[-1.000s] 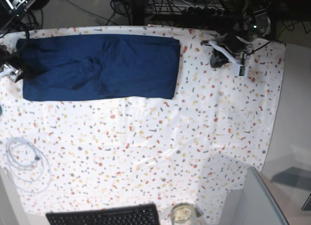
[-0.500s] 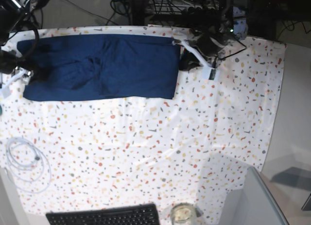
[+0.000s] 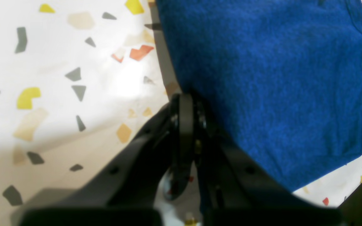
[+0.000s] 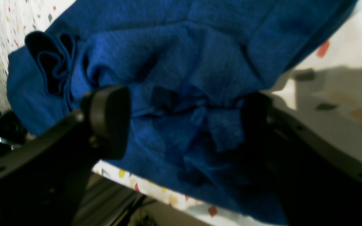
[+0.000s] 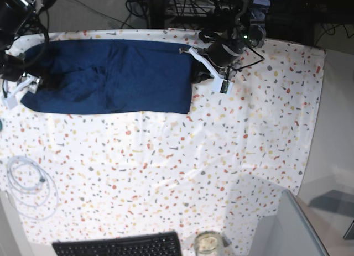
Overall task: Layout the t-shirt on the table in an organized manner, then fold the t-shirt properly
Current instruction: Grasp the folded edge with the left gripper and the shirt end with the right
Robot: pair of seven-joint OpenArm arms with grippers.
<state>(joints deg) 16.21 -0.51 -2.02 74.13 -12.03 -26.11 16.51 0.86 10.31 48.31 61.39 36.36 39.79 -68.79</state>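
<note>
The t-shirt lies as a long folded band along the far edge of the counter, whose near half is mostly bare. The left gripper, jaws together, touches its end edge. The right gripper straddles bunched fabric, jaws apart.

keyboard cut by bottom edge; jar too.

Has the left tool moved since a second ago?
Yes. In the base view the left tool has moved a short way leftward to the t-shirt's right edge.
</note>
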